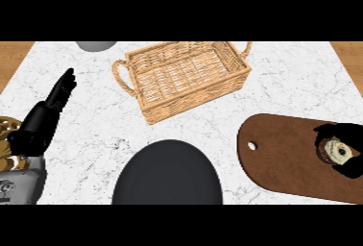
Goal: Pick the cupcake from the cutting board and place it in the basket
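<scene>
From the head view, your right hand (342,151) is curled round the cupcake (334,151) on the cutting board (284,153) at the worktop's right edge, so the grab looks made; lifting and carrying it to the basket (186,77) at the far edge remain. Your left hand (53,103) rests at the left edge, fingers straight, released.

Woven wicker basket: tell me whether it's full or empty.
Empty: the woven wicker basket shows only its bare woven bottom; nothing lies inside.
</scene>
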Robot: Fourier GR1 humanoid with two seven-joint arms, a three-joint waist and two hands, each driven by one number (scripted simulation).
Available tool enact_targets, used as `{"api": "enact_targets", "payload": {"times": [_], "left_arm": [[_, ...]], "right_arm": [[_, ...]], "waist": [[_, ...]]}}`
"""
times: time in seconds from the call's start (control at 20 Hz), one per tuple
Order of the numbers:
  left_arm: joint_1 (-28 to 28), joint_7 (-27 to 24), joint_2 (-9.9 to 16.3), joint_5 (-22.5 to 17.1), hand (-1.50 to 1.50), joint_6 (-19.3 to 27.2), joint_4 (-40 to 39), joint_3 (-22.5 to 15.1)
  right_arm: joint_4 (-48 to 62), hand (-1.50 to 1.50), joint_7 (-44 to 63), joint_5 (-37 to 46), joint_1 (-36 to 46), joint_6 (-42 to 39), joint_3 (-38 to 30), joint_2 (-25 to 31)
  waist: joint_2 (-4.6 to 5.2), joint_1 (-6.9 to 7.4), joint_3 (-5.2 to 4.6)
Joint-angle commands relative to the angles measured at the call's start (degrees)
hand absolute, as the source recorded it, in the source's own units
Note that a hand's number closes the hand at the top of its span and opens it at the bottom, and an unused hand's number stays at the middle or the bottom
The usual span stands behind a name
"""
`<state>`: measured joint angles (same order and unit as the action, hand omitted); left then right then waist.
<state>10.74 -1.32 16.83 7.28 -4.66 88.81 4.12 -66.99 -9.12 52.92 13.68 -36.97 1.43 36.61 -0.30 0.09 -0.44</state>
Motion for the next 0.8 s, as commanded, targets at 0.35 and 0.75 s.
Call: {"api": "enact_targets", "payload": {"times": [0.35, 0.75], "left_arm": [[0.9, 1.3, -0.8, 0.4, 0.0, -0.6, -0.5, 1.6], [-1.9, 2.4, 0.6, 0.6, 0.0, 0.9, 1.1, 3.6]], "right_arm": [[7.1, 1.5, -9.5, 6.3, -0.1, 13.6, 1.2, -0.7], [-3.7, 1.5, 38.9, 7.6, -6.6, 22.3, -13.1, -19.2]], "waist": [[0.4, 0.06, 0.47], [-1.59, -6.19, -0.12]]}}
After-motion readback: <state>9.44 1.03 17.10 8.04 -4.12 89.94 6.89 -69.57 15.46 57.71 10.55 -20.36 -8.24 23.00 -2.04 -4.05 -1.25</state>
